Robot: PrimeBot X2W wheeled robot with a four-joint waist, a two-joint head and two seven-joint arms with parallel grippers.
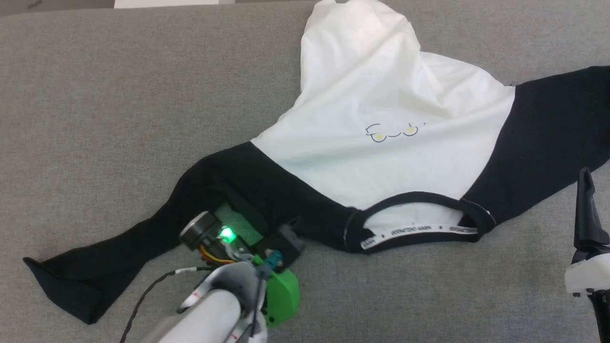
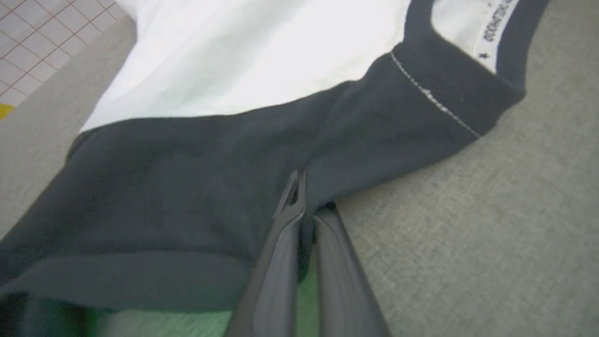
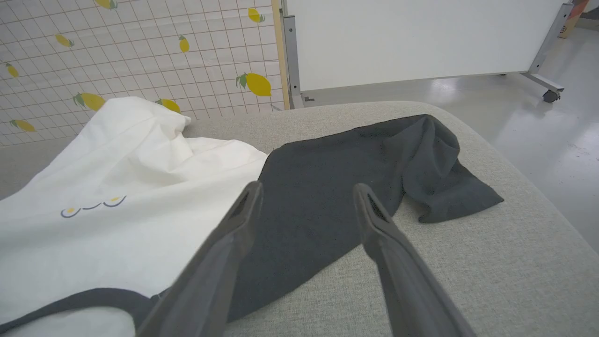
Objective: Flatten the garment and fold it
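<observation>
Left jaws pinch black sleeve of garment.

We get soft, even light from above, with hardly a shadow. The white cloth of the garment is overexposed, its folds faint. In the left wrist view the left hand is blurred near the lens, with a green glow below it. The far floor shows pale glare.

Grey fabric-covered desk; beyond its far edge, a lemon-print grid backdrop, white wheeled panel, glossy floor.
</observation>
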